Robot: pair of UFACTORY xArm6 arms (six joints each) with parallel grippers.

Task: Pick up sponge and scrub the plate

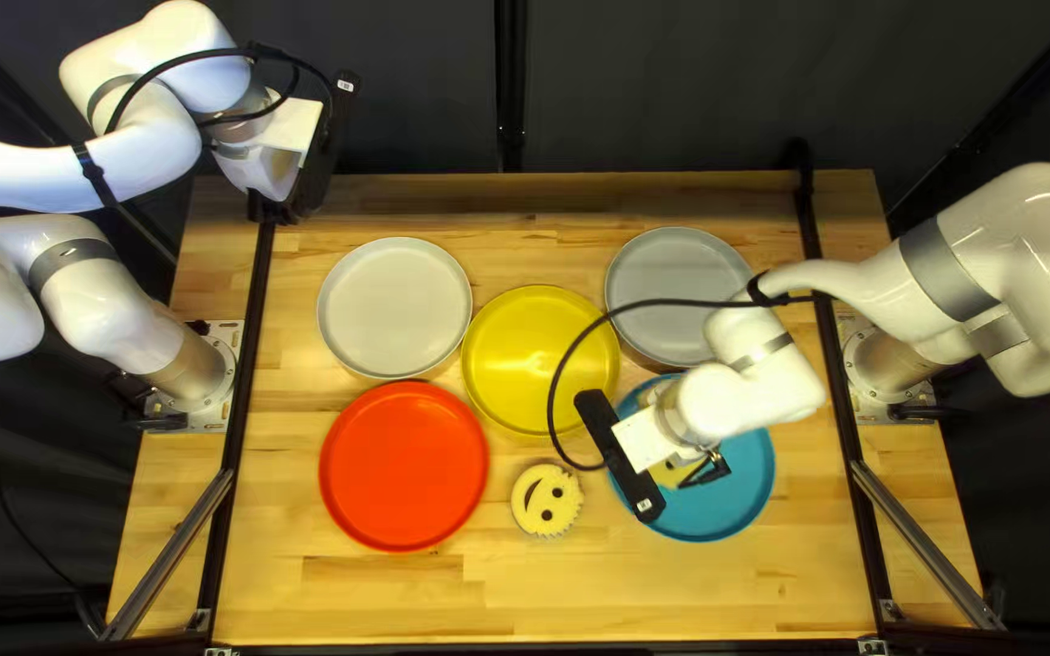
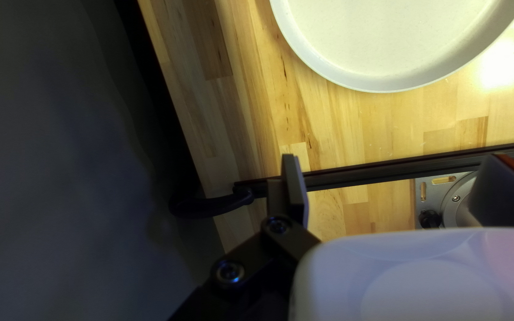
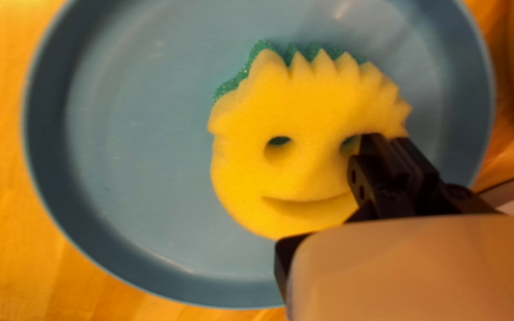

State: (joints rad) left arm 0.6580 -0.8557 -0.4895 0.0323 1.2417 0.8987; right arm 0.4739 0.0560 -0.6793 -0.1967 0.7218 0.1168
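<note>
Jaws parted around nothing, our left gripper (image 2: 397, 160) hung by the table's (image 1: 428, 608) far left corner, presumably clear because scrubbing needed only one side of us. Rightward came the white plate (image 1: 395, 306) and red plate (image 1: 404, 467), then the yellow plate (image 1: 525, 352), with a spare sponge (image 1: 546, 499) grinning just beside it (idle, we supposed, as one would do). Next stood the grey plate (image 1: 671, 273) and the blue plate (image 3: 120, 119), where the working sponge (image 3: 298, 107) lay face up, its green layer underneath, probably so the rough side could rub. Our right gripper (image 3: 386, 139) had its jaws clenched on that sponge's edge, apparently using an eye hole for purchase; so off-centre a pinch, we judged, might let it pivot under sideways strokes.
</note>
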